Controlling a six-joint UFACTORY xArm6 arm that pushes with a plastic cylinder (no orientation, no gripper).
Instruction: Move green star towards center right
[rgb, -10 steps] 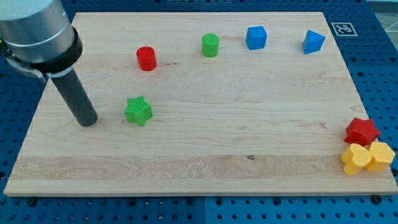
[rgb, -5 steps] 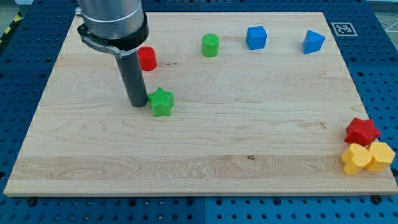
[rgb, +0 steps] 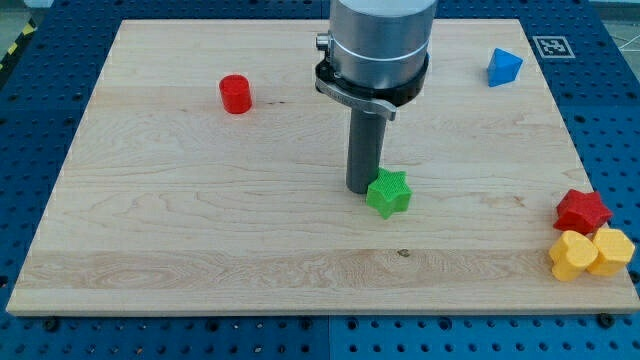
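- No jaws on this arm, so nothing opens or clamps: it ends in a straight dark rod, and my tip sits on the board, pressed against the upper-left side of the ridged green star block.
- That green star lies a little right of the board's middle, well apart from every other block.
- Above the rod I see the wide grey metal cylinder of the arm, hiding part of the board's top edge.
- Pale wooden board with fine horizontal grain, lying on a blue perforated table.
- Small red cylinder block stands alone at the upper left.
- Blue faceted block at the upper right; I cannot make out its exact shape.
- Red star block at the right edge, touching the two yellow blocks below it.
- Yellow rounded block and the yellow block beside it press together at the lower right corner.
- Black-and-white printed marker tag beside the board's top right corner.
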